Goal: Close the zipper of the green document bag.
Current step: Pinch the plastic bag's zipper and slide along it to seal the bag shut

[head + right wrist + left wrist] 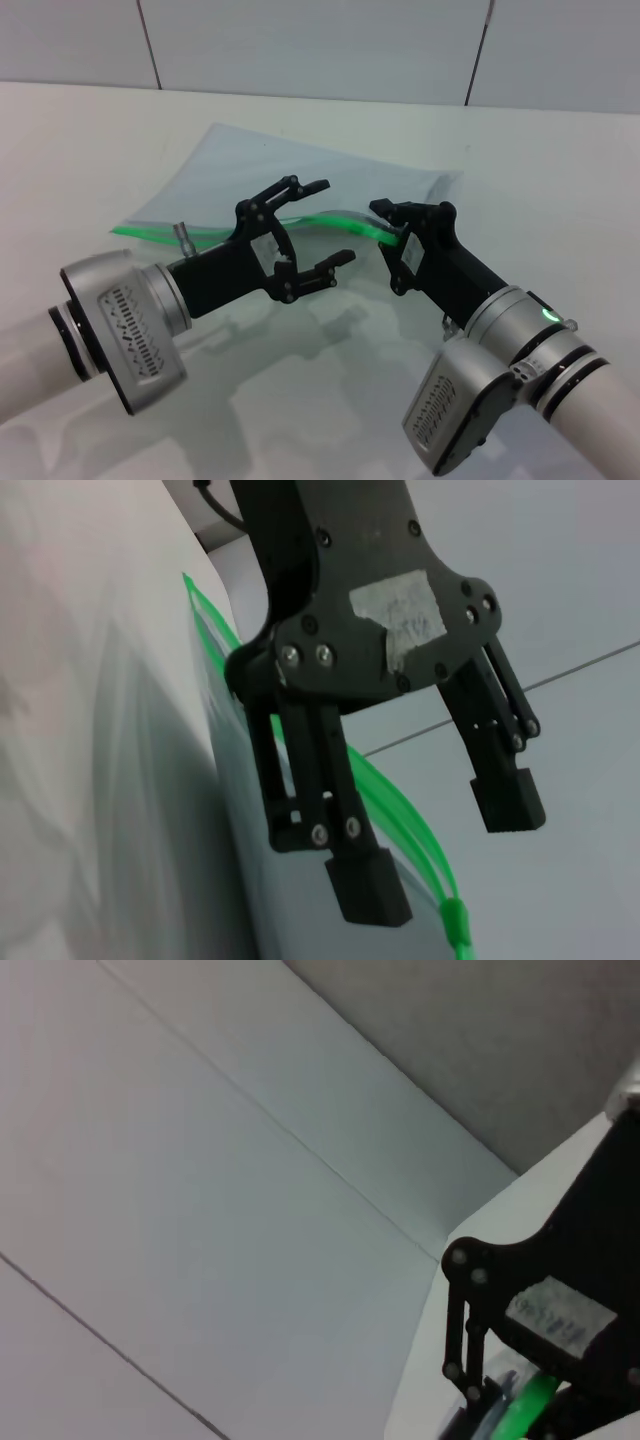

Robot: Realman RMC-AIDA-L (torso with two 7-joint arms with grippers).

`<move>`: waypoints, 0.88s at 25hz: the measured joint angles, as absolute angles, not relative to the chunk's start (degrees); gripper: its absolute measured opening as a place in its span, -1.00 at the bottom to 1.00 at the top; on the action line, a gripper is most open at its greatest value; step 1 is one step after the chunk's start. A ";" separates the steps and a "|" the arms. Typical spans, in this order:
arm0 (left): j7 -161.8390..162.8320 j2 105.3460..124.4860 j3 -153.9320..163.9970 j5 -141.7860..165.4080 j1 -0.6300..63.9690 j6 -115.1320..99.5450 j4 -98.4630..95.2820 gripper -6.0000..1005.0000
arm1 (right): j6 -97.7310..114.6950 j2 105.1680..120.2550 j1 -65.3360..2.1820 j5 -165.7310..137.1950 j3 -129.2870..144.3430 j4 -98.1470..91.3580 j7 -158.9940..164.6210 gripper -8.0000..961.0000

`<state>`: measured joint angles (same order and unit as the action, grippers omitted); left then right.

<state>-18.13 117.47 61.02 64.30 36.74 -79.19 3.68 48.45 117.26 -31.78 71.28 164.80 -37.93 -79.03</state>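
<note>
A big white table [90, 140] holds the green document bag [250, 170], which lies flat with one edge lifted up

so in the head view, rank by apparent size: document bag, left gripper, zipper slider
1. green document bag
2. left gripper, open over the zipper; it sits nearer the camera, so it looks inflated
3. slider: cannot be made out

I'm looking at what seems a lab test bench: a bare white tabletop [80, 150] backed by plain grey wall panels [300, 45] with dark seams.
</note>
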 joint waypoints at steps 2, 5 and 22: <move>-19.99 117.51 60.73 64.29 36.77 -79.32 3.69 0.60 | 48.51 117.31 -31.74 70.58 164.79 -37.95 -79.09 -0.88; -22.24 117.59 60.57 64.27 36.83 -79.47 3.69 0.60 | 48.54 117.33 -31.68 69.19 164.80 -38.01 -79.11 -0.88; -28.04 117.60 60.83 64.57 37.17 -79.52 3.69 0.14 | 48.11 117.33 -31.99 68.27 164.83 -38.88 -79.19 -0.88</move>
